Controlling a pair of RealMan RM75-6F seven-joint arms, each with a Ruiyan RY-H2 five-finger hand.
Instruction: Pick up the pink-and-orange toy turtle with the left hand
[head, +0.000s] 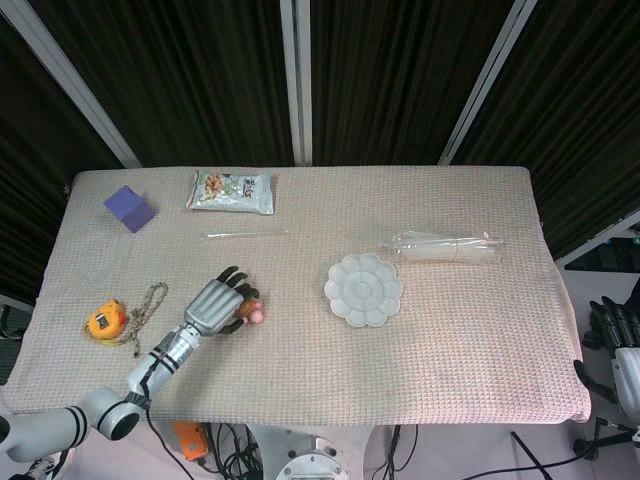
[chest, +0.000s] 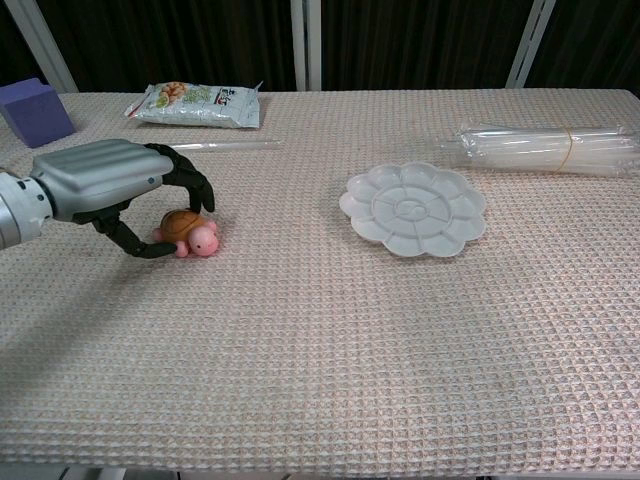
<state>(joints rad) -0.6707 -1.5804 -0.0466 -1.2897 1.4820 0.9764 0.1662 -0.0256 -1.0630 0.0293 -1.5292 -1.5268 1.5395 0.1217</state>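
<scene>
The pink-and-orange toy turtle (head: 250, 314) (chest: 190, 232) sits on the woven tablecloth at front left, its pink head pointing right. My left hand (head: 215, 305) (chest: 110, 185) arches over it from the left. The curled fingers (chest: 192, 186) hover just above the orange shell, and the thumb lies low along the turtle's near side. The turtle rests on the cloth and is not clamped. My right hand (head: 612, 330) hangs off the table's right edge, holding nothing, and shows only in the head view.
A white flower-shaped palette (head: 364, 290) (chest: 412, 208) lies at the centre right, with a bundle of clear tubes (head: 445, 246) (chest: 545, 148) behind it. A snack bag (head: 231, 190), a purple block (head: 128, 208) and a thin clear rod (head: 247, 234) are at the back left. A yellow tape measure (head: 105, 321) and cord (head: 148, 305) lie far left.
</scene>
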